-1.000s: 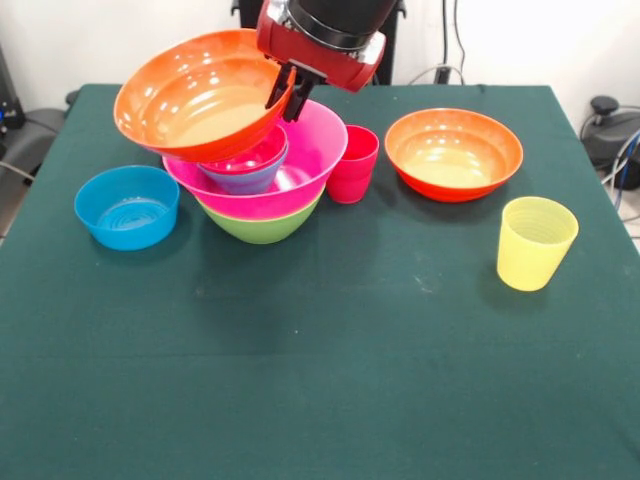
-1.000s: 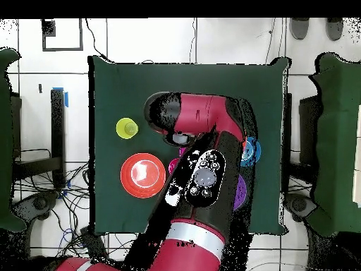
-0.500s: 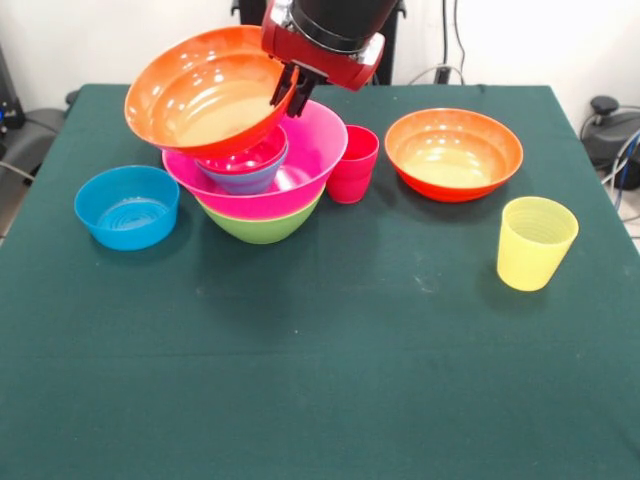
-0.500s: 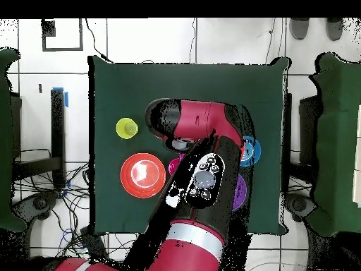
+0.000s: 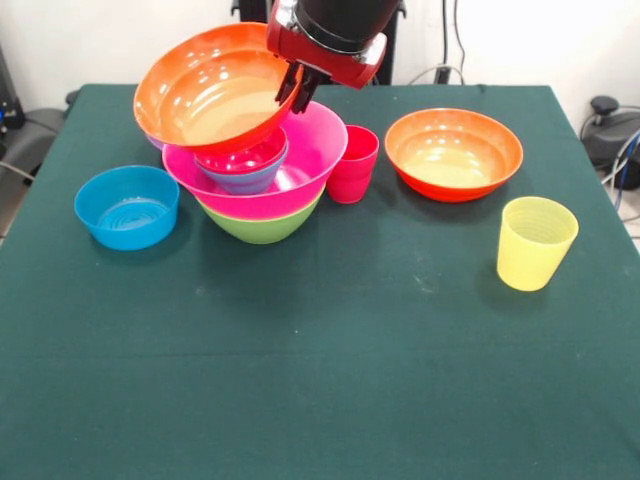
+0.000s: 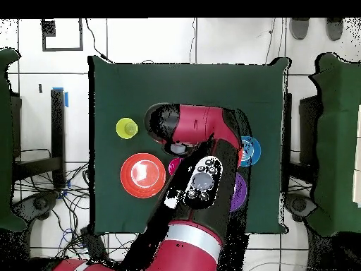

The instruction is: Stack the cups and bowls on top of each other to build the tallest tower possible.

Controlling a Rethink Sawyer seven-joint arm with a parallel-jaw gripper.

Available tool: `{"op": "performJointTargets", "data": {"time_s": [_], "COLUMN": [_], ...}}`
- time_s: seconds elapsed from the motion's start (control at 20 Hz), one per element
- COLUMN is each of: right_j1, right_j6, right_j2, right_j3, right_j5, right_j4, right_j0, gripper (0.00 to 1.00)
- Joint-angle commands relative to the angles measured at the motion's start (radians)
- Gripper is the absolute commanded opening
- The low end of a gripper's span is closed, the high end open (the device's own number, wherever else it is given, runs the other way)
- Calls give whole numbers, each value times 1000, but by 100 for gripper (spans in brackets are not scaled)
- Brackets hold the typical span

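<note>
My gripper [image 5: 293,92] is shut on the right rim of a wide orange bowl [image 5: 210,98] and holds it tilted just above the tower. The tower has a green bowl [image 5: 262,226] at the bottom, then the big pink bowl [image 5: 305,160]. A small red-pink bowl [image 5: 246,158] sits in a small blue bowl [image 5: 246,180] inside the pink one. The red cup [image 5: 353,163] stands right of the tower. The second orange bowl [image 5: 453,152] and the yellow cup [image 5: 536,242] are further right. In the overhead view my arm [image 6: 201,176] hides the tower and the gripper.
A blue bowl [image 5: 127,206] sits left of the tower. A sliver of the purple bowl [image 5: 151,141] shows behind the held bowl. The overhead view shows the yellow cup [image 6: 127,128], orange bowl [image 6: 143,175], blue bowl [image 6: 251,150] and purple bowl [image 6: 240,190].
The held orange bowl has moved right and slightly up, further over the tower. The other bowls and cups have not moved.
</note>
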Motion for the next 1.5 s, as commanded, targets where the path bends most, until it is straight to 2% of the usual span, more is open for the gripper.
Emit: {"op": "performJointTargets", "data": {"time_s": [0.05, 0.8, 1.5], "right_j1": [24, 51, 73], "right_j6": [161, 201, 242], "right_j2": [67, 39, -6], "right_j3": [69, 50, 39], "right_j5": [-44, -85, -162], "right_j4": [-1, -8, -15], "right_j0": [26, 46, 64], "gripper": [0, 0, 0]}}
